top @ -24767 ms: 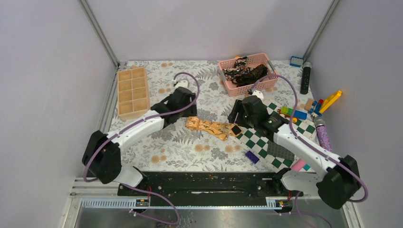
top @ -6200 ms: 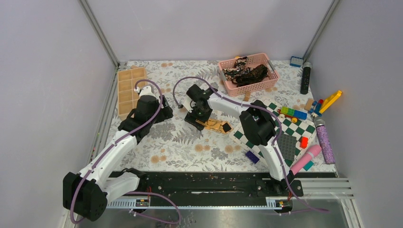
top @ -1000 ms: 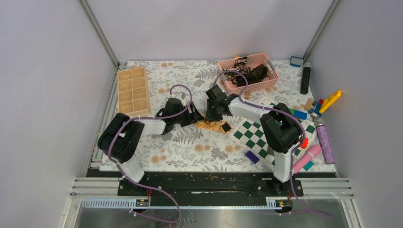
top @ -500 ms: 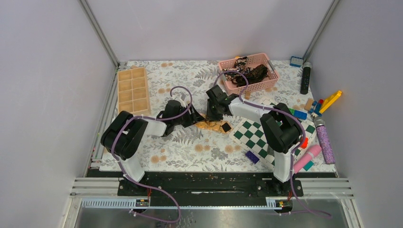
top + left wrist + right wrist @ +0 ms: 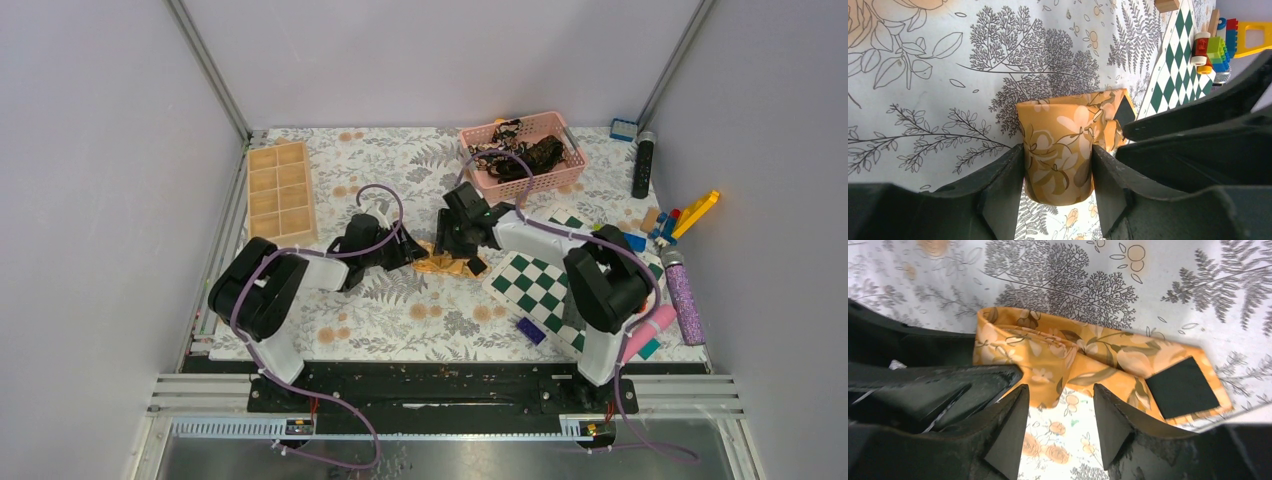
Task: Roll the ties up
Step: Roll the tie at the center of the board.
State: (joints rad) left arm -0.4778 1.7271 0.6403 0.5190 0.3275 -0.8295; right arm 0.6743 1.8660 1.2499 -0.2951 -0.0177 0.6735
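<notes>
The golden-tan tie (image 5: 447, 266) lies mid-table, its left end rolled up and its black label (image 5: 1182, 387) showing at the right end. My left gripper (image 5: 413, 253) is shut on the rolled end of the tie (image 5: 1058, 135), a finger pressed against each side of the roll. My right gripper (image 5: 458, 246) hangs open just over the tie (image 5: 1073, 355), its fingers apart with only the tablecloth between them. The dark ties (image 5: 520, 155) lie heaped in the pink basket (image 5: 560, 182) at the back.
A wooden compartment tray (image 5: 280, 192) sits at the left. The green-and-white checkered board (image 5: 540, 290) lies right of the tie, with a purple brick (image 5: 531, 331) in front of it. Toy bricks (image 5: 690, 215), a black cylinder (image 5: 643, 165) and a glitter tube (image 5: 682, 285) line the right side.
My left gripper's jaws have closed in on the tie's rolled end. My right gripper's jaws have opened off the tie and its arm has shifted slightly right.
</notes>
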